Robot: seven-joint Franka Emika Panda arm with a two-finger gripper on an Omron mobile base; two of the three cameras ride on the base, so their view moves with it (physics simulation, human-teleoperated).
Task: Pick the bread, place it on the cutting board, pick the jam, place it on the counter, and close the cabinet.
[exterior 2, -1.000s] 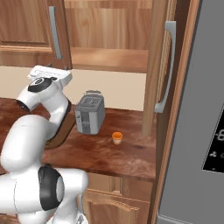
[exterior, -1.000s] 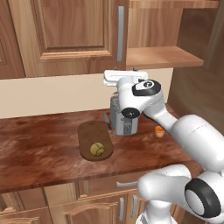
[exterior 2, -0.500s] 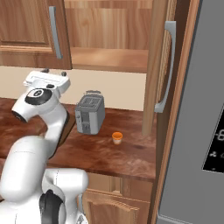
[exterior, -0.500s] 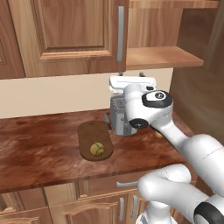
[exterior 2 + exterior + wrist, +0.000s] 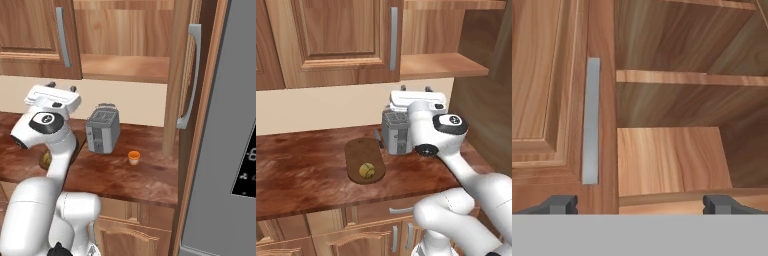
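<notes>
A simulated kitchen is shown, with the white arm raised in front of the upper cabinet [image 5: 336, 40]. The pincer [image 5: 639, 204] is held spread wide, its two dark fingertips [image 5: 559, 204] far apart and nothing gripped between them.

Directly ahead of the pincer, toward its left tip, a closed raised-panel door is seen with a long vertical grey bar handle [image 5: 591, 120]. Ahead and to the right of that, the open cabinet interior is seen, with bare wooden shelves [image 5: 682, 77]. The cabinet's right door [image 5: 182, 75] is swung open, well off to the pincer's right, beside the grey refrigerator [image 5: 225, 125].

Well below the pincer, the reddish-brown counter [image 5: 301, 170] is spread out. Below and to the left, the dark oval cutting board [image 5: 358, 155] is laid flat, and the olive-yellow bread [image 5: 367, 171] is rested on its near end. A grey toaster [image 5: 102, 130] is stood on the counter below the pincer, just right of the board. Further right, the small orange jam [image 5: 133, 157] is set upright on the counter, apart from the toaster and near the foot of the open door.
</notes>
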